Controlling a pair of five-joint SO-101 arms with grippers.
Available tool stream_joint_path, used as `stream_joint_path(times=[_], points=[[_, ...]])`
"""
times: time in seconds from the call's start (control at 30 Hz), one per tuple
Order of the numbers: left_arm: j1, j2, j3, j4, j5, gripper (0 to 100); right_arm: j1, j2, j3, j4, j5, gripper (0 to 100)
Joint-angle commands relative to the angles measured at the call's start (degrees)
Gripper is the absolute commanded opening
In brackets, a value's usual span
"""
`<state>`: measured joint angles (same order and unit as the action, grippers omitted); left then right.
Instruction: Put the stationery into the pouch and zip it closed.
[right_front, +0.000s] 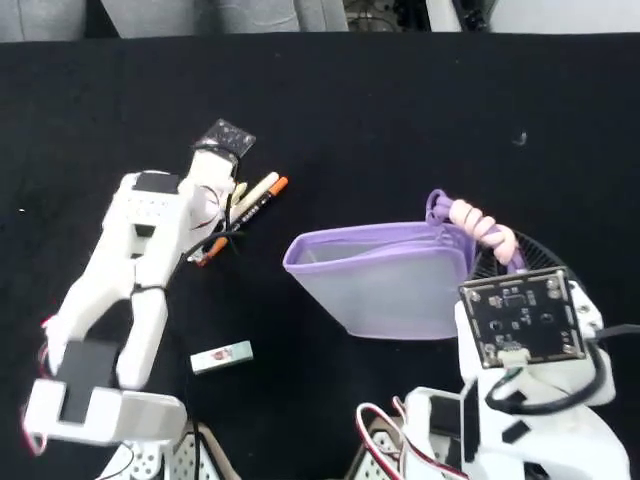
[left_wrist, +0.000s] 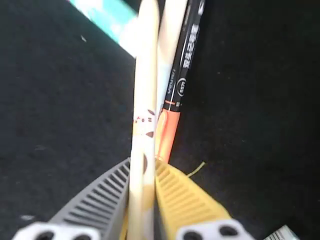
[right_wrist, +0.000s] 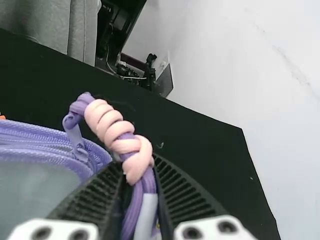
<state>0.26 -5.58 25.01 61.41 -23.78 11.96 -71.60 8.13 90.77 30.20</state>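
left arm (right_front: 130, 250): white plastic shell, black servo blocks set in at the joints, small black square board at the wrist, thin red wire near the base.
left gripper (left_wrist: 143, 165): one grey ribbed finger (left_wrist: 102, 192), one yellow, white mounts with dark screw holes.
right arm (right_front: 530, 425): white shell, black square circuit board with corner screws, black cable looped below it, red and white wires at the base.
right gripper (right_wrist: 137, 167): black ribbed fingers (right_wrist: 95, 197), white screw-holed mounts.

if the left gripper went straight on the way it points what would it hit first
The left gripper, shut on the cream pen, probably meets the black table beneath; depth is unclear.
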Motion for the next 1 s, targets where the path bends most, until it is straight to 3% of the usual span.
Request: stream_joint_path(times=[0.0, 0.43, 0.63, 0.73, 0.83, 0.97], points=[[-0.22, -11.16, -3.12, 1.14, 0.44, 3, 0.53, 0.57, -0.04, -0.97, -0.18, 1.1], [6.02, -26.64, 9.01, 0.62, 0.00, 4, 0.53, 0.48, -0.04, -0.97, -0.09, 1.1], [6.02, -26.73, 13.67, 0.53, 0.00, 28, 0.53, 0.48, -0.04, -0.88, -0.09, 1.1], [6.02, -26.73, 14.90, 0.44, 0.00, 31, 0.53, 0.48, -0.04, -0.88, -0.09, 1.1], [5.76, -26.73, 15.87, -2.99, 0.35, 30, 0.53, 0.48, -0.04, -0.88, -0.09, 1.1], [4.62, -26.64, 21.23, -14.51, 0.35, 30, 0.53, 0.48, -0.04, -0.88, -0.09, 1.1]])
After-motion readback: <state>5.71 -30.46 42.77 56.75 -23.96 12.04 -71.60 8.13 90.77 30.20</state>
